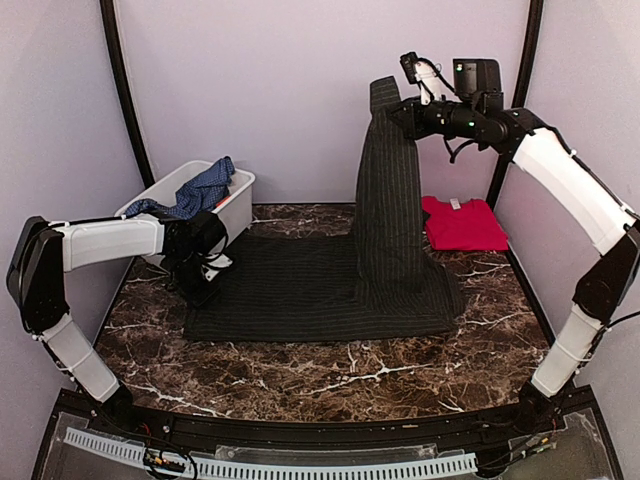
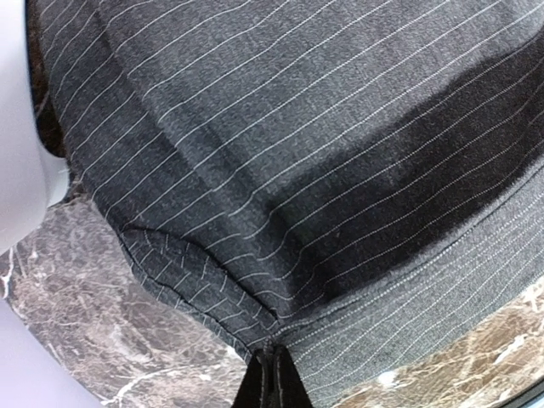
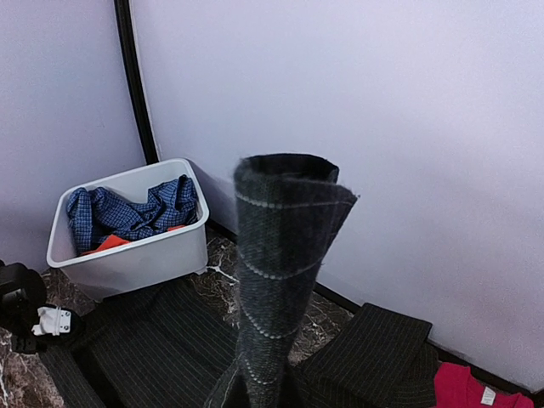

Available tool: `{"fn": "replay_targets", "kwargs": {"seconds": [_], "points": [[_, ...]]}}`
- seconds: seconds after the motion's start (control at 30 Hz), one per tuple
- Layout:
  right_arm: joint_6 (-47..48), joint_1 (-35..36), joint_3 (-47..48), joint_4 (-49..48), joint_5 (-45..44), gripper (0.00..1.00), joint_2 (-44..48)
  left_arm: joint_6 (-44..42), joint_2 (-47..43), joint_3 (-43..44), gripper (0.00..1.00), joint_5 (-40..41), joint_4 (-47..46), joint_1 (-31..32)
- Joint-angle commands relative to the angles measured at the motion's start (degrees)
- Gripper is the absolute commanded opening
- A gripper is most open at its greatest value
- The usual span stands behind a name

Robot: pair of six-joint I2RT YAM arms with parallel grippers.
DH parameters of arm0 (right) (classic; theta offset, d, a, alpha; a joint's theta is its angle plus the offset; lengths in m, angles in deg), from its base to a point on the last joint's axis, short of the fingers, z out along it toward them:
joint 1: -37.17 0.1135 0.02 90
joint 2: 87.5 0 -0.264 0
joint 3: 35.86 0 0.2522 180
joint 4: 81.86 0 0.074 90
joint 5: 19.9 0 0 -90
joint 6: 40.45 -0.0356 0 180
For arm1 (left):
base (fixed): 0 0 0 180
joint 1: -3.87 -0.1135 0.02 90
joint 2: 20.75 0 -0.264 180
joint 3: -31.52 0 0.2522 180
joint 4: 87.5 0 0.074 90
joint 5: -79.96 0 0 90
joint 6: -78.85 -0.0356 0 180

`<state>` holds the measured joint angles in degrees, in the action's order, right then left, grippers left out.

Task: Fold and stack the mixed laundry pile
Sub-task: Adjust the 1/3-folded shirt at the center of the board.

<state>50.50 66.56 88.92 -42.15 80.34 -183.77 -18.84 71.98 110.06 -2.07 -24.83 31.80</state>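
The right end effector (image 1: 398, 102) has its fingertips hidden in the raised top fold of the pinstriped shirt (image 1: 300, 285). At the shirt's left hem, the left end effector (image 2: 265, 378) is cropped by the right wrist view's left edge. Left of the shirt, the orange piece (image 3: 109, 243) lies mostly buried under the blue checked garment (image 3: 136, 212). Right of the shirt, the red cloth (image 3: 466, 387) is cut off at the corner.

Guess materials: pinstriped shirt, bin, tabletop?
The shirt: woven cloth, matte, slightly fuzzy; fine weave and thin white stripes show up close, and it drapes softly. Fibre unclear. The bin: likely moulded plastic, white, smooth, thin rigid walls. The tabletop: dark brown marble look with white veins, some sheen; real stone or printed laminate, cannot tell.
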Motion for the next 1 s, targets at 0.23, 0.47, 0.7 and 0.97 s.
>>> {"fn": "replay_targets", "kwargs": {"seconds": [0.23,0.47,0.7,0.97], "points": [[0.62,-1.52,1.89,-2.45,-0.64,0.0,1.11,0.35,0.46,2.62,0.04,5.6,-4.46,0.11],[1.07,-1.94,2.14,-2.38,-0.71,0.0,0.26,-1.57,0.99,2.55,0.08,4.25,-6.2,0.11],[1.41,-2.37,3.82,-2.52,-0.95,0.0,-1.25,-1.82,1.95,2.04,0.03,6.71,-8.23,0.11],[2.83,-2.67,5.3,-3.64,-1.86,0.0,-3.52,-1.75,4.98,1.3,0.02,8.39,-12.9,0.11]]}}
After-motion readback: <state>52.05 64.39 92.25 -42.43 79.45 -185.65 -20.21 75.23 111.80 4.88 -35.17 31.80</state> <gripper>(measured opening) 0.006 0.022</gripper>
